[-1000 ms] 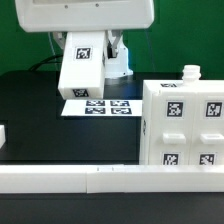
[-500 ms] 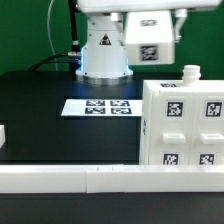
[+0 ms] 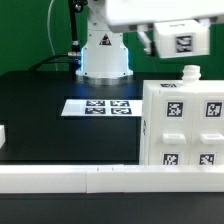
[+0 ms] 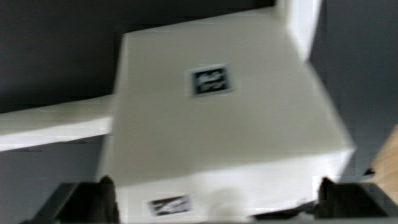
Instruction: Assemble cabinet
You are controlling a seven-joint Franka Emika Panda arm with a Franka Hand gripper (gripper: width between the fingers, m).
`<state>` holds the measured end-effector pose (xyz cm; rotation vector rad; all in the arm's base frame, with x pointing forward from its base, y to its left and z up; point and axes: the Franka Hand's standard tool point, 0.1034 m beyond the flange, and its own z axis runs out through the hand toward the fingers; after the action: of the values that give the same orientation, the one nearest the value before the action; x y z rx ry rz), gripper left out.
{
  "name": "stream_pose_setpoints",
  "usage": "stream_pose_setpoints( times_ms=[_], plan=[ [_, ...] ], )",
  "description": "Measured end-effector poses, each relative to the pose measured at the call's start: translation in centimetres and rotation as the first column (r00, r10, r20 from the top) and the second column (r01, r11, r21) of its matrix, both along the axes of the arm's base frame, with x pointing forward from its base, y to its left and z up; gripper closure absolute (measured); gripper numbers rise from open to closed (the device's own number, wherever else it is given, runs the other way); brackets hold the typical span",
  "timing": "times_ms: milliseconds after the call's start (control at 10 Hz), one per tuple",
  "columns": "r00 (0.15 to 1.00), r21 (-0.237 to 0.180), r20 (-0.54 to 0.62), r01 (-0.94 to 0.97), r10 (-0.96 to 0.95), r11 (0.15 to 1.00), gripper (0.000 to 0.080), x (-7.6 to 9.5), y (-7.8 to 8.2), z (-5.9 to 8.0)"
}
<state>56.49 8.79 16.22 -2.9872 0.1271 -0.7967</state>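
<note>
The cabinet (image 3: 185,125), a big white box with square tags on its face, stands at the exterior view's right, with a small white peg (image 3: 190,72) on its top. A white tagged panel (image 3: 183,40) hangs in the air above it, carried by the arm. In the wrist view this panel (image 4: 214,130) fills the space between both fingers (image 4: 86,200), and my gripper (image 4: 214,205) is shut on its sides. One finger shows at the panel's left in the exterior view.
The marker board (image 3: 100,106) lies flat on the black table to the exterior view's left of the cabinet, near the robot base (image 3: 103,55). A long white rail (image 3: 80,180) runs along the front edge. A small white block (image 3: 3,135) sits at the exterior view's left edge.
The gripper has carried the white panel from above the marker board to the exterior view's right, to above the cabinet. The grip is unchanged.
</note>
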Motion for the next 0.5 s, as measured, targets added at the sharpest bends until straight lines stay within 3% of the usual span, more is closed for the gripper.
stream_pose_setpoints(
  times_ms=[200,500],
  plan=[
    [0.993,-0.103,0.010,-0.118,0.120,0.988,0.0248,1.83,0.02,-1.06],
    [0.994,-0.101,0.004,-0.110,0.111,0.989,0.0248,1.72,-0.03,-1.32]
  ],
)
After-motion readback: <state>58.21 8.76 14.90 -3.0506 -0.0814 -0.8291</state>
